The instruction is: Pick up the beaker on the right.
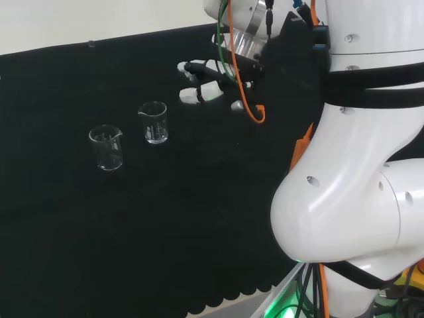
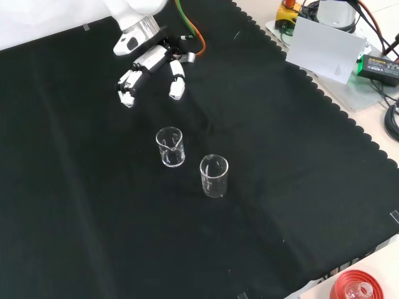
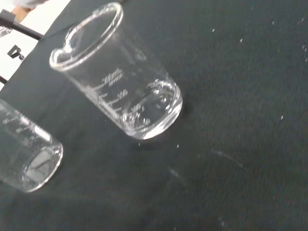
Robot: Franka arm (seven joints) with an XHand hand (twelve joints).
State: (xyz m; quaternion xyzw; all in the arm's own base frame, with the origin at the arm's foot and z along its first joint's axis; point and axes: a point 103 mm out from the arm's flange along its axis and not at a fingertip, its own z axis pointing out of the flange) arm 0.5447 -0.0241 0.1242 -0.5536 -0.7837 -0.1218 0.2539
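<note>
Two clear glass beakers stand upright on the black cloth (image 2: 87,205), close together but not touching, each with a pour spout and printed graduations. In the head view the right-hand beaker (image 1: 154,122) is the nearer of the pair to the hand (image 1: 212,83), with the other beaker (image 1: 106,147) to its left and a little toward the camera. In the front view the same nearer beaker (image 2: 169,147) sits higher in the picture, just below the hand (image 2: 149,65), and the other beaker (image 2: 214,175) lies lower and to the right. The hand hangs above the cloth with its fingers spread apart and fairly straight, holding nothing and clear of both beakers. A bare strip of cloth separates the fingertips from the nearer beaker, and wide bare cloth surrounds the pair on every side. The wrist view looks at the nearer beaker (image 3: 118,74) from close by, with the second one (image 3: 26,154) beside it. The cloth's scalloped edge (image 2: 324,99) runs down the right of the front view, well apart from the glassware; beyond it lies a pale bench with a white card (image 2: 327,50) and cables (image 2: 389,118). A red ribbed ring (image 2: 361,286) sits off the cloth at the lower right corner.
</note>
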